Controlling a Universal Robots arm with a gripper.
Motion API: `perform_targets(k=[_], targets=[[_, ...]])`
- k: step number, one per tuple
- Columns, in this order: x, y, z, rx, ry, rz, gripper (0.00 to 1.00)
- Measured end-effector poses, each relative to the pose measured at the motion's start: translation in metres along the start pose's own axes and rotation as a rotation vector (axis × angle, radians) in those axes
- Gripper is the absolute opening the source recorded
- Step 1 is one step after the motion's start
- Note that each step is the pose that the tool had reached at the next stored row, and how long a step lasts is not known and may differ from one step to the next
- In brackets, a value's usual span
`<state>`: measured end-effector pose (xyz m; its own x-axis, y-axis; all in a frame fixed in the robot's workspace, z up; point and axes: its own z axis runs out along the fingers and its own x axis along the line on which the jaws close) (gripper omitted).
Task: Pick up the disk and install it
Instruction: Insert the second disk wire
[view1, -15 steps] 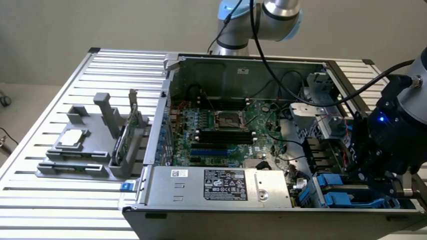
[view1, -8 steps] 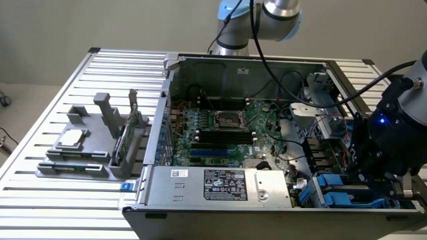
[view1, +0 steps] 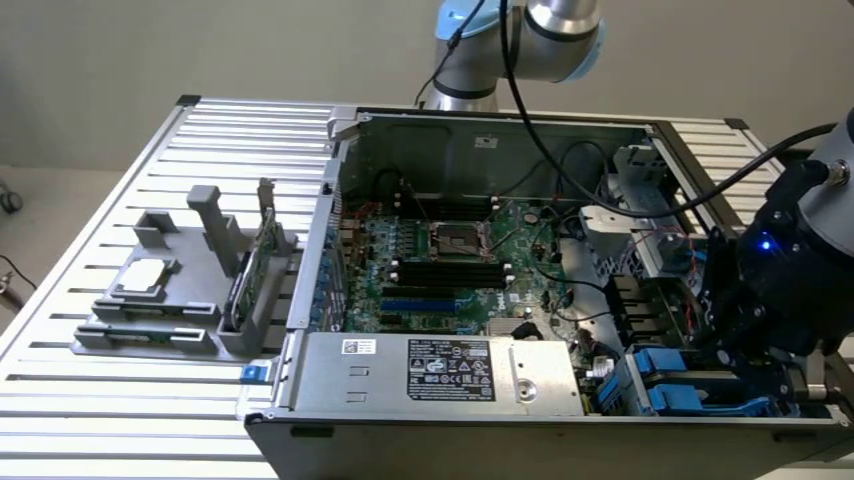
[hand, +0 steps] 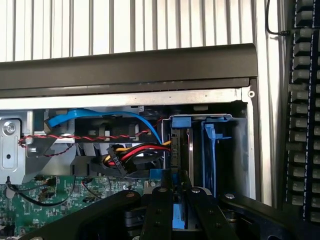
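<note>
- One disk (hand: 181, 150) in play: it stands on edge in the drive bay (hand: 240, 150) at the case's front corner, gripper (hand: 181, 210) jaws closed on its blue carrier frame.
- You'd judge it rigid, fairly heavy, shock-sensitive; hold the frame edges.
- Power supply (view1: 441, 372) label: text unreadable.

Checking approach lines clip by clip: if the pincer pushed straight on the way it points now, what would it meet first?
Most likely nothing new: the pincer is shut on the disk, and straight ahead lies the drive bay with its blue carrier. The disk would probably slide further into the bay, though depth is hard to judge.
</note>
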<state>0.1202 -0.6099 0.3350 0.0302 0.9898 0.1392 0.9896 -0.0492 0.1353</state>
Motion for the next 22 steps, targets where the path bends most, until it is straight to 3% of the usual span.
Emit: perform_targets(k=[16,17,22], targets=[[-0.0028,-0.0004,0.0035,0.0004,0.0054,0.0,0.18],[-0.0028,-0.0002,0.0027,0.0005,0.006,0.0,0.25],[-0.0019,-0.0003,-0.0062,0.0026,0.0075,0.0,0.25]])
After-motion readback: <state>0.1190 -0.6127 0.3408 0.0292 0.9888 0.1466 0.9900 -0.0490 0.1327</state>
